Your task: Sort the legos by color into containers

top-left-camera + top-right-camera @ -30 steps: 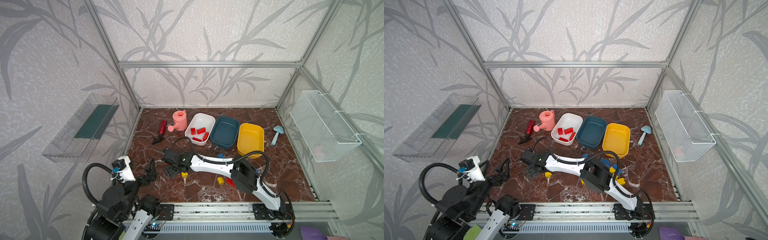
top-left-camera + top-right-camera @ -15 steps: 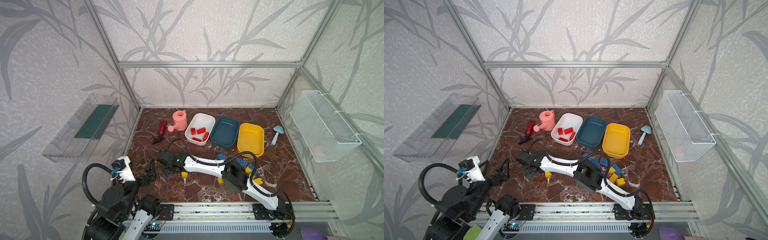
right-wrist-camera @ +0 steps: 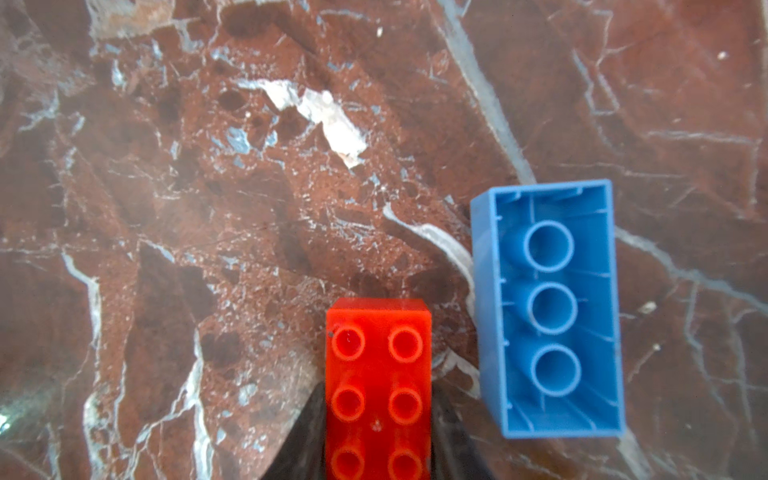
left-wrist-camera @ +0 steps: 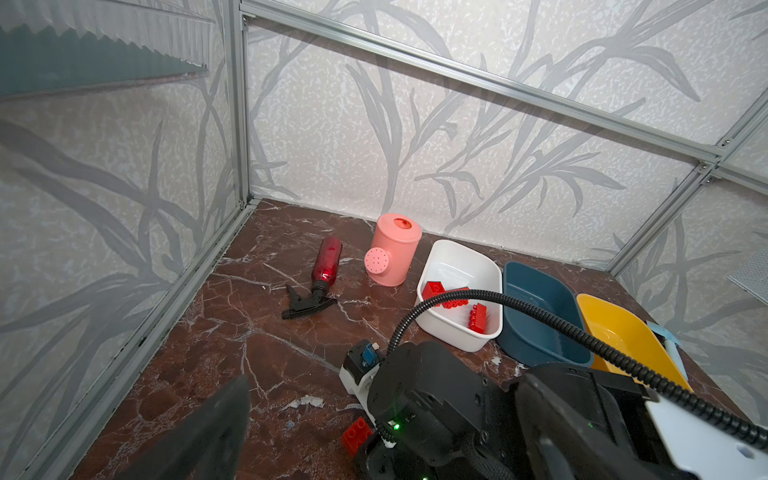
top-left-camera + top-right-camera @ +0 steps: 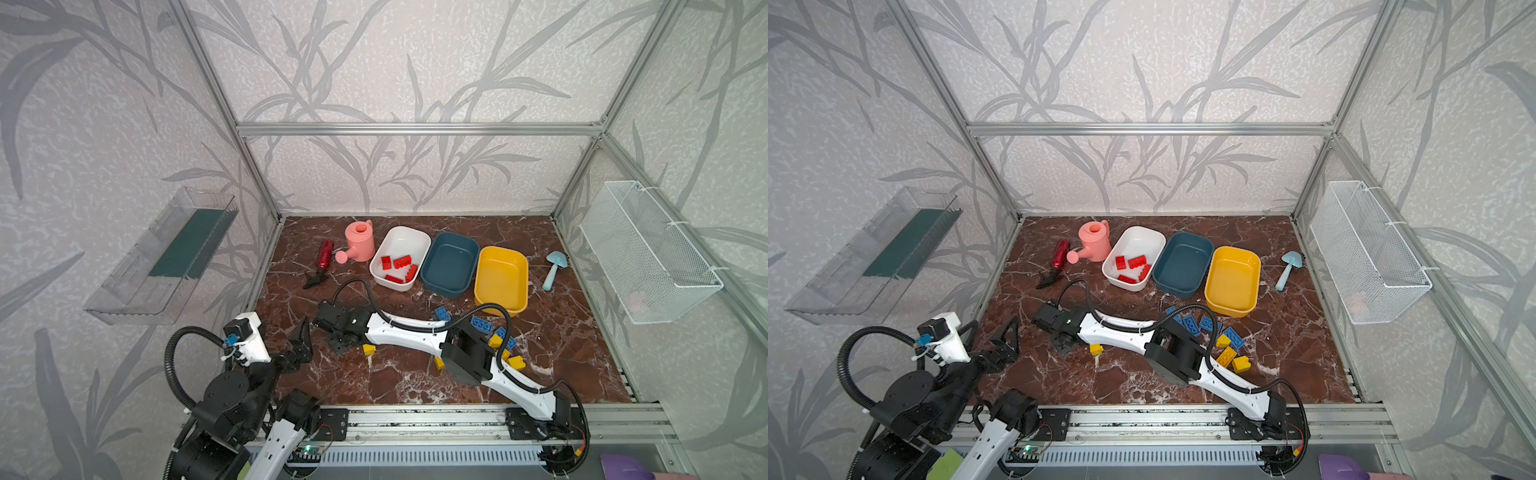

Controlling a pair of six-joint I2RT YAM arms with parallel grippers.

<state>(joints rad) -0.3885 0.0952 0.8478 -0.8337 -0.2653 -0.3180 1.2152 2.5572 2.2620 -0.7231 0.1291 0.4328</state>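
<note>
Red lego [image 3: 378, 365], studs up, sits on the marble floor [image 3: 208, 208], pinched by the right gripper [image 3: 378, 399]. There is one dark finger [image 3: 305, 436] on each long side, and the jaws are pressed onto the brick. A blue lego [image 3: 548, 307] lies just beside it, hollow side up (three round tubes showing), clear of the fingers. In the left wrist view a corner of the red lego [image 4: 356, 434] shows under the right gripper's black body.

In both top views the right arm reaches across the middle to the front-left part of the floor. The right gripper [image 5: 340, 344] is low over the marble there, and the pinched brick is hidden under it in those views. The left gripper [image 5: 1005, 338] is near it on the left and apart from it. Its jaws are spread wide with nothing between them.

The tubs stand in a row toward the back. The white tub [image 5: 419, 239] has several red legos [image 5: 401, 262] inside. The teal tub [image 5: 449, 266] is just beside it, then the yellow tub [image 5: 500, 278].

Loose legos lie on the floor in front of the yellow tub, partly behind the right arm: blue ones [image 5: 1206, 324] and yellow ones [image 5: 1241, 365]. One yellow lego [image 5: 369, 349] sits alone just beside the right wrist.

A pink watering can [image 5: 359, 245] and a red spray bottle [image 5: 324, 255] are left of the white tub.
</note>
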